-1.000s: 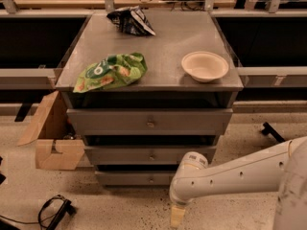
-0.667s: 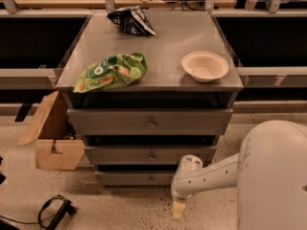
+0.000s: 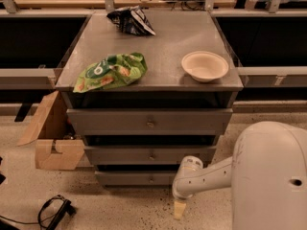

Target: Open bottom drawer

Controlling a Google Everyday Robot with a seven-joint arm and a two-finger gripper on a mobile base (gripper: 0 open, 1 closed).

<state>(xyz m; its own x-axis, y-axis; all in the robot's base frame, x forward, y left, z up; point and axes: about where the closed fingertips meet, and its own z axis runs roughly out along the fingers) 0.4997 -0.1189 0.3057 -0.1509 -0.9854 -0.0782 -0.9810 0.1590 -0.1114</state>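
The grey cabinet point(image 3: 158, 37) has three drawer fronts. Its bottom drawer point(image 3: 129, 178) is the slimmest and lowest, with a small round knob point(image 3: 151, 179) at its centre, and its front sits flush with the cabinet. My gripper point(image 3: 179, 209) hangs just above the floor, pointing down, in front of the drawer's right end. It is to the right of and below the knob and does not touch it. The white arm point(image 3: 211, 174) reaches in from the large white shell at the lower right.
On the cabinet top lie a green snack bag point(image 3: 111, 71), a dark snack bag point(image 3: 130, 21) and a cream bowl point(image 3: 205, 65). An open cardboard box point(image 3: 50, 138) stands on the floor to the left. A black cable device point(image 3: 56, 211) lies at the lower left.
The arm's white shell has swung in to fill the lower right corner. The gripper has stayed near the floor by the drawer's right end. All drawers look the same.
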